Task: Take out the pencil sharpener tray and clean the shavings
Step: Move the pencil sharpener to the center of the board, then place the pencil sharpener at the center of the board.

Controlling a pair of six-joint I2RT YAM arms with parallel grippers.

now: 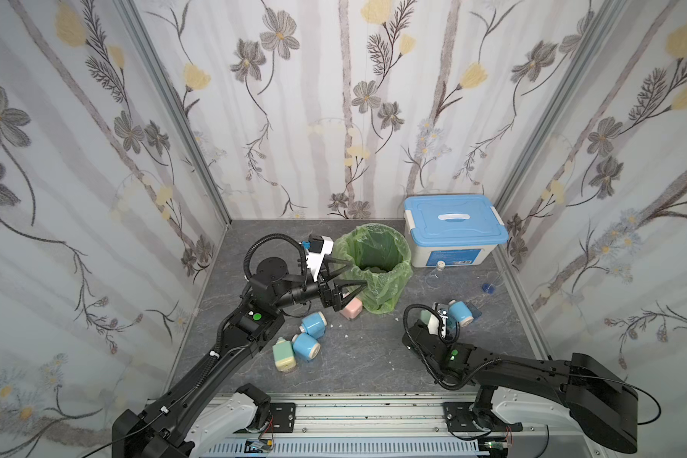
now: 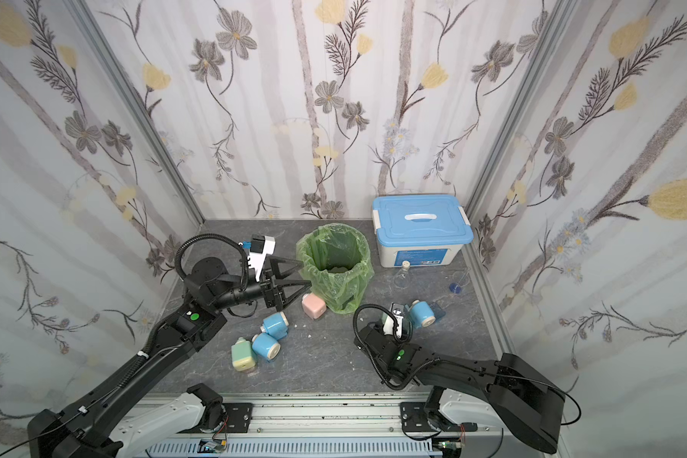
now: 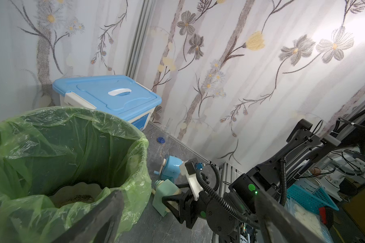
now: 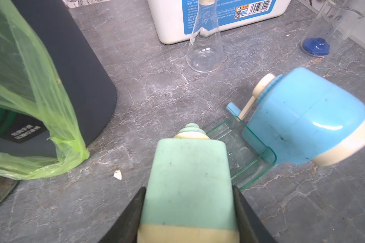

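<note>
The right gripper [image 4: 189, 190] clamps the mint-green sharpener [image 4: 188, 168] toward the bench's [image 1: 373, 365] right edge, long axis straight out from the jaws — the clear tray [image 4: 247, 155] lies loose just beside it, against the blue sharpener [image 4: 303, 122]; the left gripper [image 1: 358, 272], jaws apart, hangs farther off by the bin [image 1: 389, 293].

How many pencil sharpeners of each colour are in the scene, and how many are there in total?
Blue pencil sharpeners: 3
Green pencil sharpeners: 2
Pink pencil sharpener: 1
Total: 6
</note>
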